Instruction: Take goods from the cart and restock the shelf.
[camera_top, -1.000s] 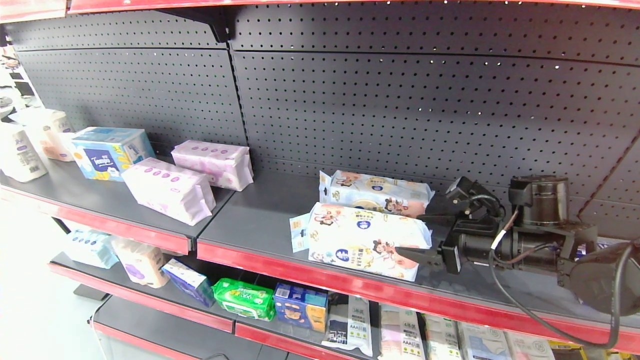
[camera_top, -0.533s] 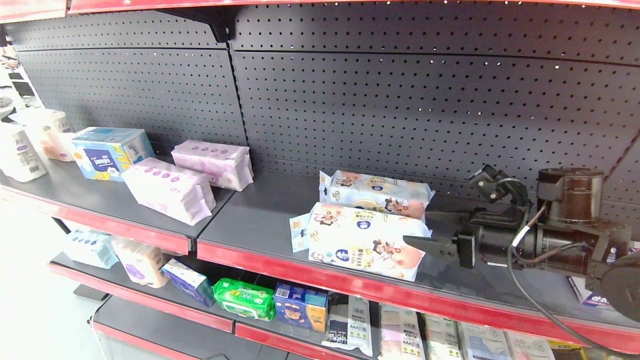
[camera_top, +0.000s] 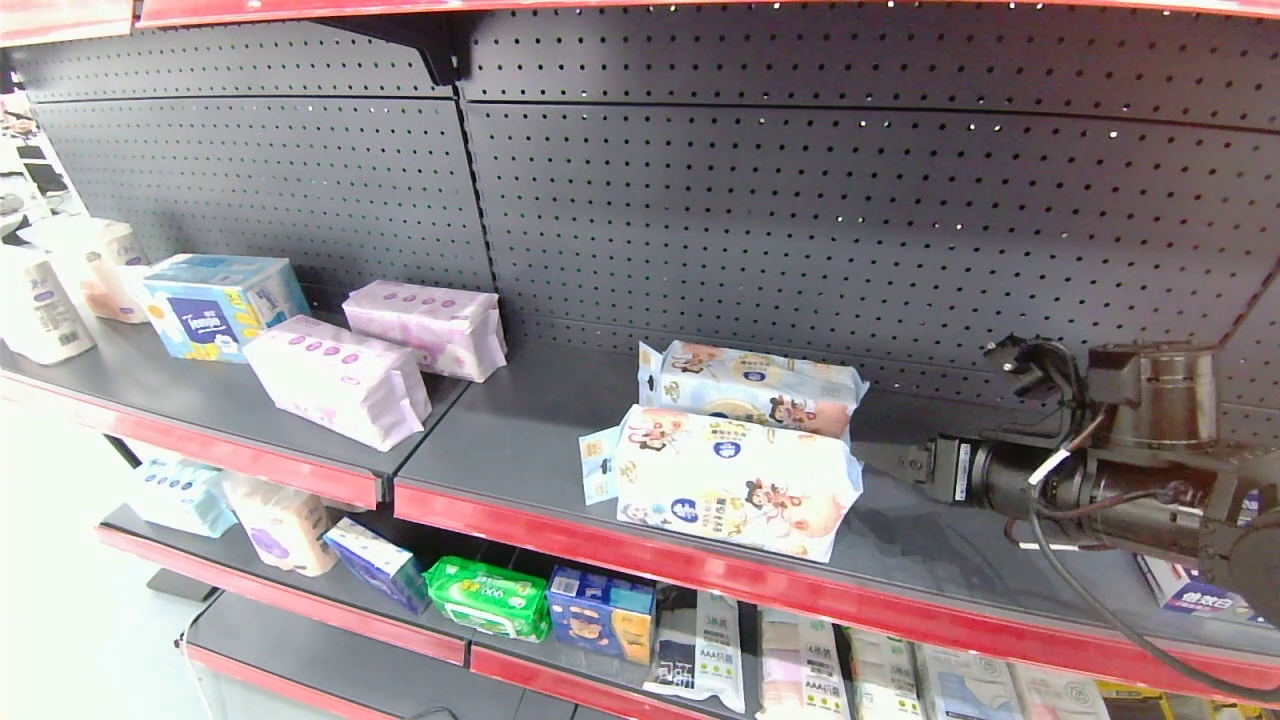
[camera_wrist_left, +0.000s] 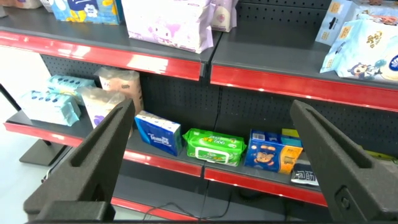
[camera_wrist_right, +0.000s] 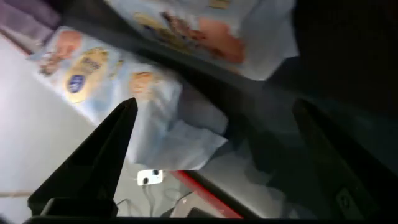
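Two cartoon-printed tissue packs lie on the dark shelf board (camera_top: 520, 440), the front pack (camera_top: 735, 482) near the red edge and the back pack (camera_top: 755, 385) behind it. My right gripper (camera_top: 890, 460) hovers just right of the front pack, apart from it and pointing at it. In the right wrist view the right gripper (camera_wrist_right: 211, 106) stands open and holds nothing, with the front pack (camera_wrist_right: 124, 87) beyond it. My left gripper (camera_wrist_left: 211, 106) is open and holds nothing, low in front of the lower shelves, with a tissue pack (camera_wrist_left: 367, 46) higher on the shelf.
Pink packs (camera_top: 340, 378) and a blue pack (camera_top: 222, 302) sit on the shelf's left section. Bare board lies between them and the tissue packs. A box (camera_top: 1195, 595) lies under my right arm. The lower shelf holds a green pack (camera_top: 490, 597) and other goods.
My right gripper has drawn back to the right, off the end of the front tissue pack, and its wrist has turned. The pack stays lying on the shelf.
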